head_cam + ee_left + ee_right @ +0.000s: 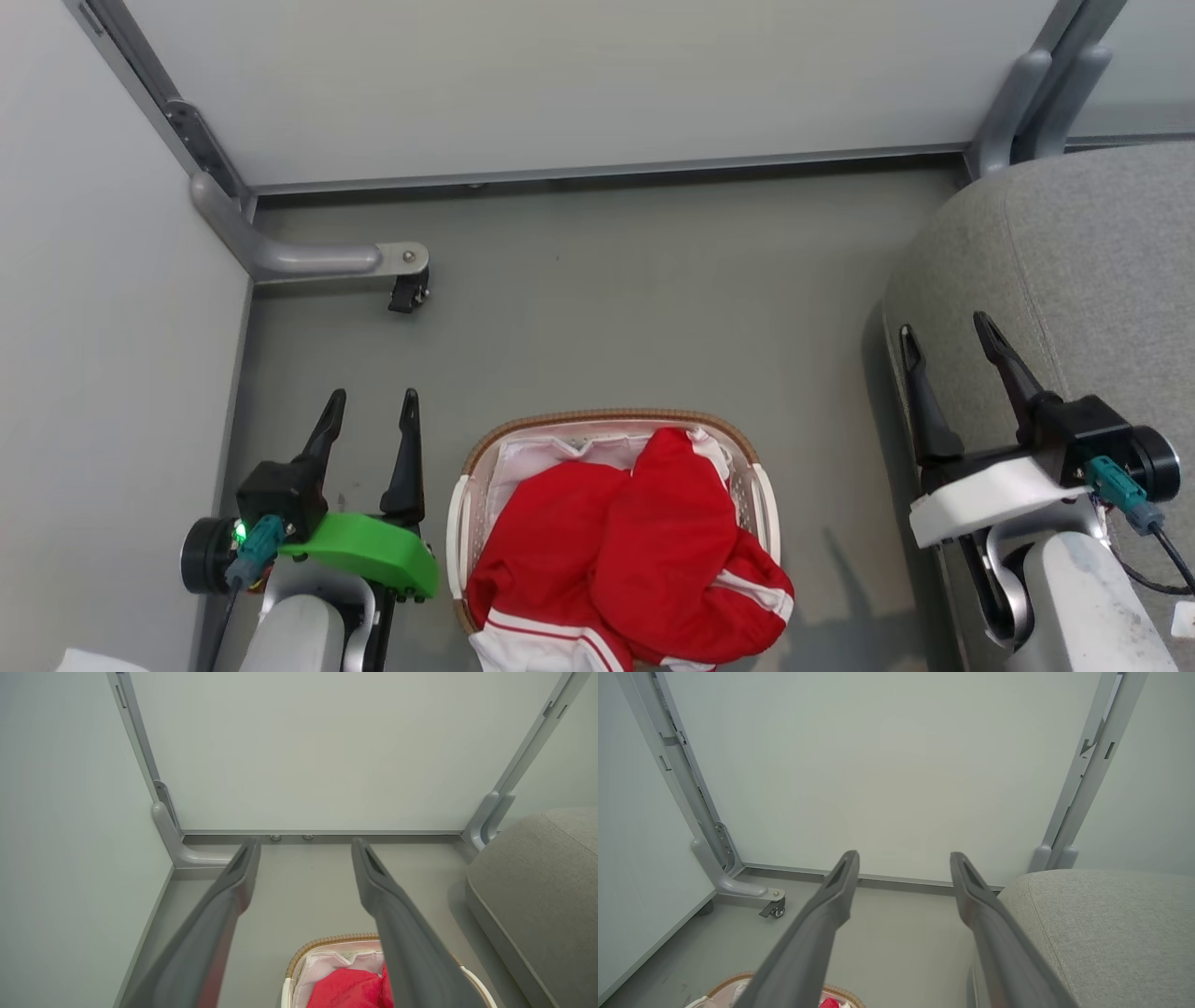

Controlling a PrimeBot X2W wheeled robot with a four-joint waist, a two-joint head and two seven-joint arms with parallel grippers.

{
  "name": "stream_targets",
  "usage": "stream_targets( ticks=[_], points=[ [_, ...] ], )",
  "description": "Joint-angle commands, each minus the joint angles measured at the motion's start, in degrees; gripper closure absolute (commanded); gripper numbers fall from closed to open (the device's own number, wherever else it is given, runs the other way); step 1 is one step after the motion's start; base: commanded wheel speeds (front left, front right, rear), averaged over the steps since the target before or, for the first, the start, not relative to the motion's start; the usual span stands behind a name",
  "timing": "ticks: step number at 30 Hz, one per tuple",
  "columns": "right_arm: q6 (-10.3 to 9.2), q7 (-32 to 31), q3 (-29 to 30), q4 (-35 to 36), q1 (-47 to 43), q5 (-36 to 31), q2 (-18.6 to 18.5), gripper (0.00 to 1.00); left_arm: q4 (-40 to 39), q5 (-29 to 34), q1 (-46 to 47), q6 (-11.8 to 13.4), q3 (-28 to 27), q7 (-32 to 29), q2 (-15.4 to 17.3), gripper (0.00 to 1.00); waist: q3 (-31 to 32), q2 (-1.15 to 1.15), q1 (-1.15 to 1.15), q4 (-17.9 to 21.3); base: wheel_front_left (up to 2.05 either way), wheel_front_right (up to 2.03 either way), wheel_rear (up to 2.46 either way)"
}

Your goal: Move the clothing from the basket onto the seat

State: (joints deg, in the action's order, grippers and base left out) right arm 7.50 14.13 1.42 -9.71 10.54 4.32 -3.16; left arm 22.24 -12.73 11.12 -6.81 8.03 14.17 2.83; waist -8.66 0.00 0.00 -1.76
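Observation:
Red clothing (635, 541) with white stripes is piled in the white basket (758, 485) with a brown woven rim, on the floor at the bottom middle of the head view; some fabric spills over its near edge. The grey seat (1074, 252) rises at the right. My left gripper (372, 411) stands open and empty left of the basket. My right gripper (948, 338) is open and empty beside the seat's left edge. In the left wrist view the basket (327, 942) and clothing (350, 989) lie low between my fingers, the seat (537, 886) at right.
Pale partition walls enclose the grey floor (653, 299) at the back and left. A metal foot with a black caster (408, 291) juts out from the left corner. Another grey post (1036, 93) stands behind the seat.

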Motion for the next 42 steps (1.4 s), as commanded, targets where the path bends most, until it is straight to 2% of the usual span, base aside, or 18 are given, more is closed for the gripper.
stream_targets(
  ticks=[1, 8, 18, 22, 32, 42],
  points=[
    [-0.02, 0.54, -0.27, 0.81, 1.88, -1.3, -0.18, 0.0, 0.41, 1.12, 2.41, -0.27, 0.52, 0.49, 0.13, 0.0, -5.38, 0.0, 0.0, 2.02, 0.0, 0.0, 0.0],
    [-0.02, 1.16, -2.2, 2.85, 7.47, -3.61, 0.1, 0.0, 2.17, 2.21, 8.41, -0.6, 3.43, 1.24, 0.17, 0.0, -13.54, 0.0, 0.0, 5.16, 0.0, 0.0, 0.0],
    [-0.03, 1.08, -5.41, 5.84, 13.52, -1.08, 0.19, 0.0, 6.02, 0.51, 16.19, -0.74, 7.17, 0.98, 0.25, 0.0, -24.45, 0.0, 0.0, 10.08, 0.0, 0.0, 0.0],
    [-0.03, 1.07, -6.46, 6.97, 15.56, -0.35, 0.16, 0.0, 8.13, -0.31, 19.1, -0.74, 8.9, 0.97, 1.23, 0.0, -28.42, 0.0, 0.0, 11.98, 0.0, 0.0, 0.0],
    [-0.03, 1.07, -7.84, 8.95, 18.96, 2.76, 0.19, 0.0, 15.71, -5.74, 24.87, -0.75, 16.55, 0.97, 3.75, 0.0, -35.96, 0.0, 0.0, 15.99, 0.0, 0.0, 0.0],
    [-0.03, 1.07, -8.64, 8.73, 18.52, 4.41, 0.2, 0.0, 28.89, -14.82, 29.54, -0.72, 26.89, 0.97, 4.03, 0.0, -38.3, 0.0, 0.0, 17.12, 0.0, 0.0, 0.0]
  ],
)
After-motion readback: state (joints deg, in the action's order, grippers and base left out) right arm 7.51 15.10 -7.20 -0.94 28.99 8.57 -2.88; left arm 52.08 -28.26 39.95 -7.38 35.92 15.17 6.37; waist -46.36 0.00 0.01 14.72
